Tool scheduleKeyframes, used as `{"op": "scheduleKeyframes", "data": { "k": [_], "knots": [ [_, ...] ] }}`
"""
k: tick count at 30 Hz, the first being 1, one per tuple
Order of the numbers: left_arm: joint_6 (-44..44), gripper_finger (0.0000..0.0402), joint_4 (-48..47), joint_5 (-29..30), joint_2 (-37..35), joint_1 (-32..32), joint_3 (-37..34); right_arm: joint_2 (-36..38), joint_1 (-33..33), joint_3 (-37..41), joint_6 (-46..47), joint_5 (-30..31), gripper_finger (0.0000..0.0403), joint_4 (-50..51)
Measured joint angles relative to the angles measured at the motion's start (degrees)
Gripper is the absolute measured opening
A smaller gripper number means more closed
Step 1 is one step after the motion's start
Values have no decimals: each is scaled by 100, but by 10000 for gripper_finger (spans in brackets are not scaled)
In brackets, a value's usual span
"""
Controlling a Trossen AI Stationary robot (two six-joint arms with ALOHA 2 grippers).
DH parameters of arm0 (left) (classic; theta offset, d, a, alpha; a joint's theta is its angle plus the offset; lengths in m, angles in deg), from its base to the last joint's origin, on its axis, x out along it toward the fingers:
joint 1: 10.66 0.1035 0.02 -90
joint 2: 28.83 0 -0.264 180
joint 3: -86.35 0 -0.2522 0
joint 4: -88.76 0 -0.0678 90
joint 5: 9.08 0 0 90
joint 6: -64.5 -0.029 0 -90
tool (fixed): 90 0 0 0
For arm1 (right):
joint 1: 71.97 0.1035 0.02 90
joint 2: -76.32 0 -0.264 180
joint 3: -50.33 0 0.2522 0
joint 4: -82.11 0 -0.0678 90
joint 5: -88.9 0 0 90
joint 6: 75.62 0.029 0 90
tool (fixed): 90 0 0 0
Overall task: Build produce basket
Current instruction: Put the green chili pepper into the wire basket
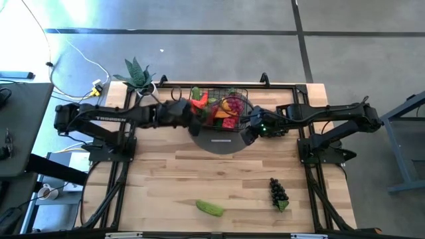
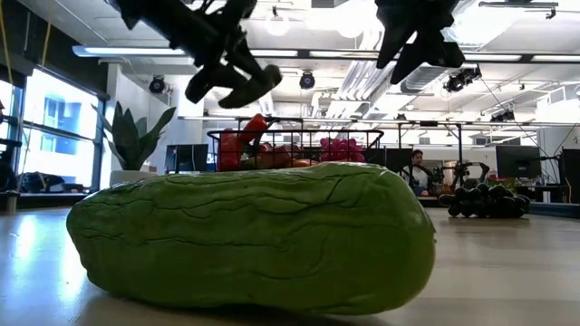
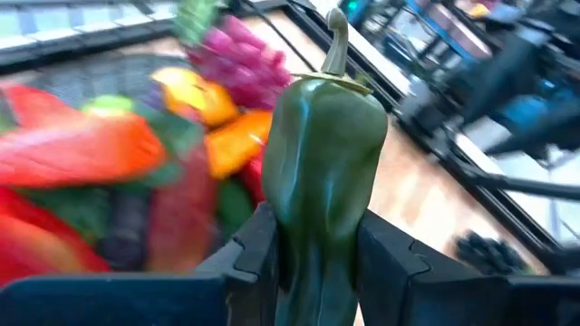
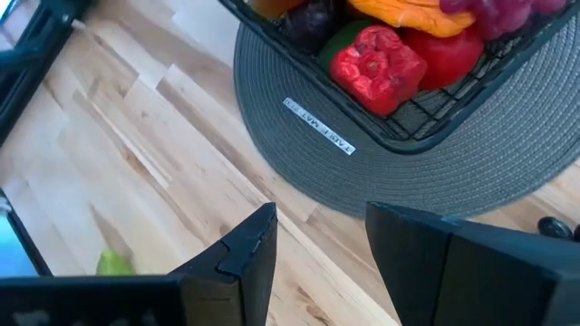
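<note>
The black wire basket (image 1: 219, 109) sits on a grey round mat (image 1: 222, 141) at the bench's (image 1: 199, 179) twelve o'clock edge, already loaded with red, orange and pink produce (image 1: 229, 109). The left claw (image 3: 313, 263) hovers at the basket's nine o'clock rim, clenched around a green pepper (image 3: 324, 181) held stem-up. The right claw (image 4: 317, 244) hangs at the basket's four o'clock side above the mat, its fingers parted with nothing between them. A cucumber (image 1: 210, 208) lies near six o'clock, and dark grapes (image 1: 278, 193) rest toward five o'clock. A potted plant (image 1: 136, 74) stands at eleven o'clock.
</note>
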Motion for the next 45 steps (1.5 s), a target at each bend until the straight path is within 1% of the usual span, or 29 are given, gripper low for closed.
{"op": "scheduleKeyframes", "data": {
  "k": [6, 10, 15, 21, 24, 29, 32, 37, 45],
  "knots": [
    [-677, 92, 53, -23, 59, 582, 0, 0, 0, 0, 361, 332, 154, 0],
    [-749, 92, 155, -19, 170, 779, 0, 0, -2, 0, 534, 495, 154, 2],
    [-703, 92, 170, 86, 549, 904, 0, 0, 0, 0, 784, 657, 154, 2],
    [-818, 92, 626, 79, 901, 954, 0, 0, -2, 0, 1031, 784, 154, 2],
    [-995, 92, 745, 120, 992, 961, 0, 0, -2, 0, 1174, 939, 154, 2],
    [-1144, 95, 741, 152, 1100, 963, 0, -2, -2, 0, 1311, 944, 154, 2],
    [-1227, 106, 738, 124, 1129, 961, 0, -2, -2, 0, 1330, 944, 154, 2],
    [-1234, 137, 751, 126, 1130, 963, 0, -2, -2, 0, 1433, 944, 154, 2],
    [-1674, 191, 811, 0, 1130, 963, 142, -2, -2, 0, 1435, 944, 154, 2]
  ]
}}
